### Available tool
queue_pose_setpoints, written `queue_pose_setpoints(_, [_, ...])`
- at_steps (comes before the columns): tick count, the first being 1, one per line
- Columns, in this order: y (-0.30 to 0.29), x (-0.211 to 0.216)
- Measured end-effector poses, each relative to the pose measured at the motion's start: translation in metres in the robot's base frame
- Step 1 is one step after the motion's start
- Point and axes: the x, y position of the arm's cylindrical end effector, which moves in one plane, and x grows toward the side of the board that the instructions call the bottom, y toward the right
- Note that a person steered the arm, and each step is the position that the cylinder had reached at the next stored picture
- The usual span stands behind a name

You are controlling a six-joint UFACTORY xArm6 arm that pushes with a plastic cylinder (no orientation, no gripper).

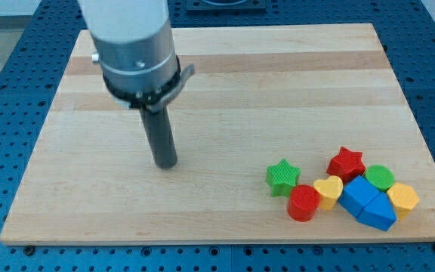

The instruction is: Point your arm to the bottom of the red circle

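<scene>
One red circle (303, 202), two blue blocks (366, 202), perhaps touching, my tip (165, 164) well apart

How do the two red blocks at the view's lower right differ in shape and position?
The red circle is a round cylinder, while the red star has points. The red circle lies nearer the view's bottom and left, just below the green star; the red star lies higher and further right, beside the green circle. The red circle is closer to my tip, though both are well to its right. Both are the same red and sit in one cluster.
</scene>
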Motion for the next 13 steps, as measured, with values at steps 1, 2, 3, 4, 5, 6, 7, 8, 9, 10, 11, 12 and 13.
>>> queue_pose_setpoints(1, [0.033, 0.045])
queue_pose_setpoints(2, [0.080, 0.084])
queue_pose_setpoints(3, [0.089, 0.091])
queue_pose_setpoints(4, [0.089, 0.092])
queue_pose_setpoints(5, [0.089, 0.092])
queue_pose_setpoints(6, [0.093, 0.091])
queue_pose_setpoints(7, [0.115, 0.091])
queue_pose_setpoints(8, [0.139, 0.092])
queue_pose_setpoints(9, [0.146, 0.092])
queue_pose_setpoints(10, [0.162, 0.092])
queue_pose_setpoints(11, [0.178, 0.092])
queue_pose_setpoints(12, [0.194, 0.091])
queue_pose_setpoints(13, [0.208, 0.089])
